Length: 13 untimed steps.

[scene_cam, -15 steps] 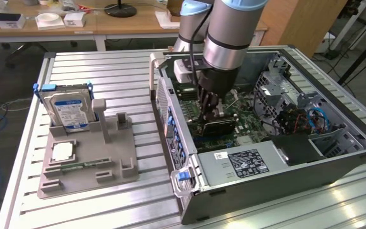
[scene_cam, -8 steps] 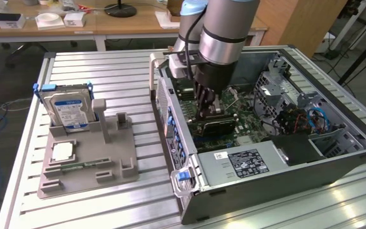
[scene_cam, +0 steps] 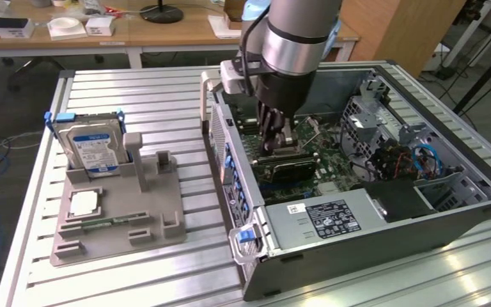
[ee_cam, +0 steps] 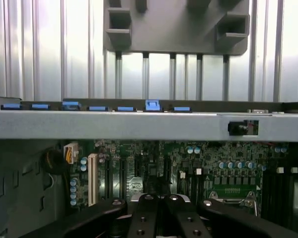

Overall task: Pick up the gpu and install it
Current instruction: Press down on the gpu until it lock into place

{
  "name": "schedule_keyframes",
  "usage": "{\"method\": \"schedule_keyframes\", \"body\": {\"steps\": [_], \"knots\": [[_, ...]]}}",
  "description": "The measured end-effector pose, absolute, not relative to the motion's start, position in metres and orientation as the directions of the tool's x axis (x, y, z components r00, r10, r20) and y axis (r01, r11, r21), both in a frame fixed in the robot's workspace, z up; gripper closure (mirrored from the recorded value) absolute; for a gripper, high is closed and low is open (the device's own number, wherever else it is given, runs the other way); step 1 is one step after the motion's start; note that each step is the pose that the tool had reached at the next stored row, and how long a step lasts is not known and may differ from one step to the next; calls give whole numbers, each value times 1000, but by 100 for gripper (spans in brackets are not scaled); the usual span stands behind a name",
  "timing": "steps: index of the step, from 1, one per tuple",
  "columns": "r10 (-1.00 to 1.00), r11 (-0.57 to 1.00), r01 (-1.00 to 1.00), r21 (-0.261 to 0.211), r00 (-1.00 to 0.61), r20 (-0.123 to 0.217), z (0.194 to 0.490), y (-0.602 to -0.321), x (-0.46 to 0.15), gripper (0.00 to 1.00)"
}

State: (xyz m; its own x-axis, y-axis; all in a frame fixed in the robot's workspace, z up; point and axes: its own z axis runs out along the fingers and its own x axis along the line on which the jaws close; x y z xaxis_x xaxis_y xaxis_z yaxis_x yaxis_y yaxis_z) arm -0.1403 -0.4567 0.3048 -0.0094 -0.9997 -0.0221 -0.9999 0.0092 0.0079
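gpu (scene_cam: 286, 167) sits on the motherboard (scene_cam: 331, 163) inside the computer case (scene_cam: 450, 217); claw (scene_cam: 275, 142) pressed together above it.

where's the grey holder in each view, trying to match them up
Exterior view: the holder lies on the table at the exterior view's left, beside the open case, with the hard drive standing in it.
Wrist view: the holder lies on the table slats beyond the case wall, on the far side from the motherboard.
Shared landmark: the case wall with its row of blue clips.
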Motion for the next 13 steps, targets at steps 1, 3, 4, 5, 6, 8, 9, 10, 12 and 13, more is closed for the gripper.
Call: {"method": "schedule_keyframes", "body": {"steps": [1,3,4,5,6,8,9,10,12,13], "knots": [[-1000,10,-1000,8,-10,-22,305,-457,-143,89],[-1000,12,-1000,8,-12,-22,305,-457,-148,89],[-1000,13,-1000,8,-13,-22,305,-457,-151,89],[-1000,14,-1000,8,-14,-22,305,-456,-153,89],[-1000,16,-1000,8,-16,-22,305,-456,-156,89],[-1000,19,-1000,8,-20,-22,305,-456,-161,89],[-1000,22,-1000,8,-22,-22,305,-456,-163,89],[-999,25,-1000,8,-25,-22,305,-456,-165,89],[-999,31,-999,8,-31,-22,305,-456,-170,89],[-999,34,-999,8,-34,-22,305,-456,-171,89]]}}
